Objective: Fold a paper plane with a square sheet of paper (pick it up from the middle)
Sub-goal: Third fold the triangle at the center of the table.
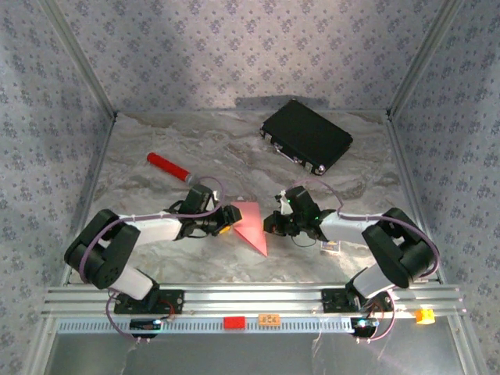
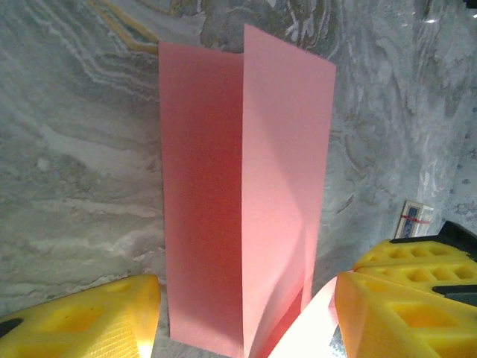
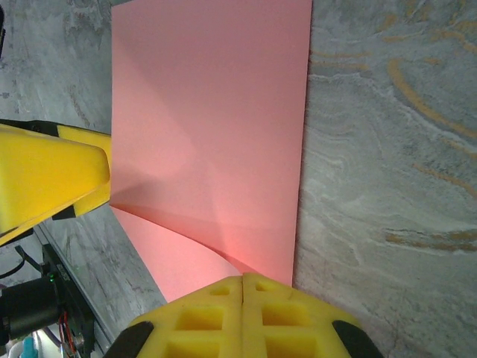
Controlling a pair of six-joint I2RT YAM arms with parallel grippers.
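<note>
– Yellow pads of the right claw, entry one. Condition?

– Pressed flush together, fully closed. The salmon-pink square sheet of paper runs up to the tips and under them. Whether any of it is pinched cannot be told.

– Entry two, the sheet. Location?

– It lies on the marbled counter, in the middle of the near half. From overhead the sheet sits between the two claws, tapering to a point toward the arm bases. It is folded along one straight crease. In the left wrist view one panel stands lifted off the other rather than lying flat.

– Entry three, the left claw.

– Jaws well apart, with one yellow finger on each side of the sheet's near end. They are not closed on it. Overhead, the left claw is at the sheet's left edge and the right claw at its right edge.

– Sundries?

– Black case, far right of the counter, well apart from the sheet. Red cylinder with a grey cap, lying far left. Small printed card, just beside the right arm.
</note>
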